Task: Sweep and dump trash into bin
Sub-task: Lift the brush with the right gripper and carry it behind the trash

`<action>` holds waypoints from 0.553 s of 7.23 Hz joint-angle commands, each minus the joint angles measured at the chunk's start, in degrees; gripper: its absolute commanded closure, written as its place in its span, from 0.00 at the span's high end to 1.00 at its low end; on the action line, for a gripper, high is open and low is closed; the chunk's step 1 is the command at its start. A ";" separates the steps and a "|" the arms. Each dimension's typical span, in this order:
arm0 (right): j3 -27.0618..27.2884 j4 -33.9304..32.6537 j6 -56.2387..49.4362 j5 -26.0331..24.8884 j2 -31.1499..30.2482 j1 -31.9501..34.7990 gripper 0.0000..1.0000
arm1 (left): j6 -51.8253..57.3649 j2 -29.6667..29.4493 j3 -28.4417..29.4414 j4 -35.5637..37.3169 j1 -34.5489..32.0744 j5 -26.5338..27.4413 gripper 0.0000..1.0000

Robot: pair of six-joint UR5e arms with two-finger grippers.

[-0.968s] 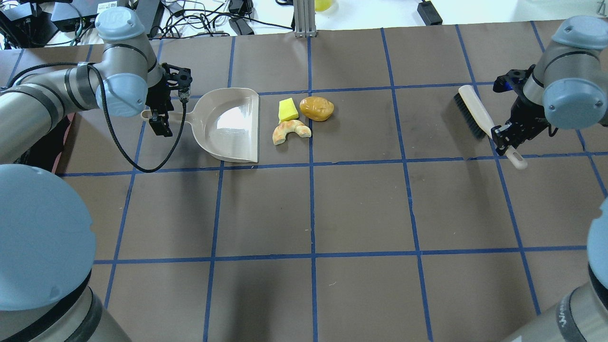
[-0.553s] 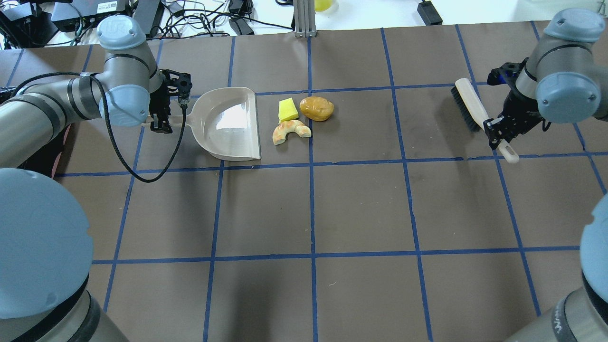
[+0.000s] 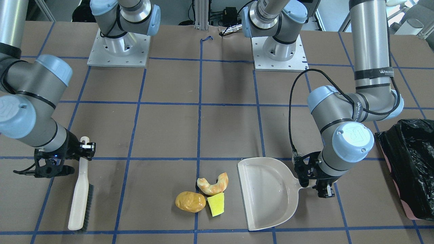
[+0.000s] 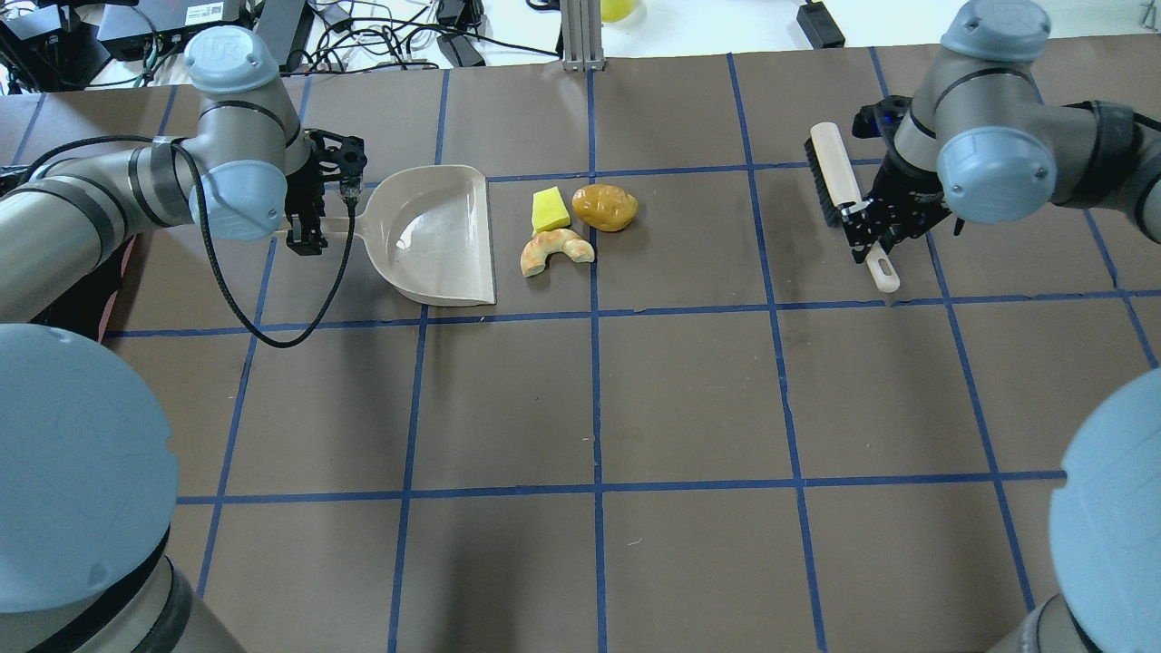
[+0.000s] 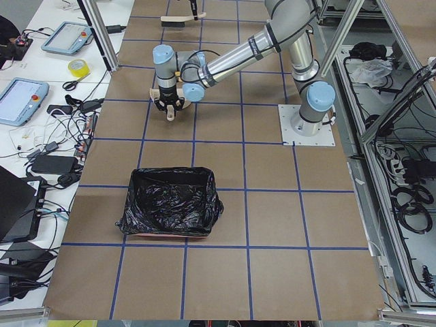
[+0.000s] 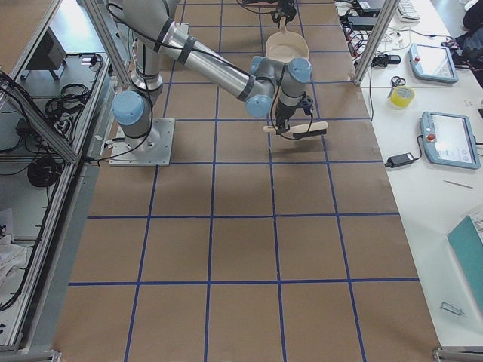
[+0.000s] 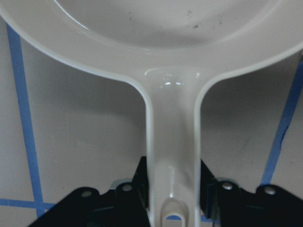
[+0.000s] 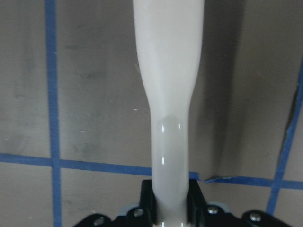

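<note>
Gripping the dustpan (image 4: 435, 236), the left end effector (image 4: 306, 220) holds it near the trash (image 4: 605, 207) on the bench (image 4: 689, 399). The right end effector (image 4: 867, 238) clamps the brush (image 4: 834, 172); the bin (image 3: 408, 207) stands at the left end.

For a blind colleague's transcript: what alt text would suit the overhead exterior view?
The left gripper holds a beige plastic dustpan by its handle, its mouth facing three trash pieces: yellow sponge wedge, golden-brown lump, orange-white crescent. The right gripper holds a cream-handled black-bristled brush.
</note>
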 commanded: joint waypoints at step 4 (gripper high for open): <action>-2.01 0.23 23.88 4.13 0.95 14.37 0.00 | -0.42 -0.06 -0.04 0.00 -0.47 -0.01 0.09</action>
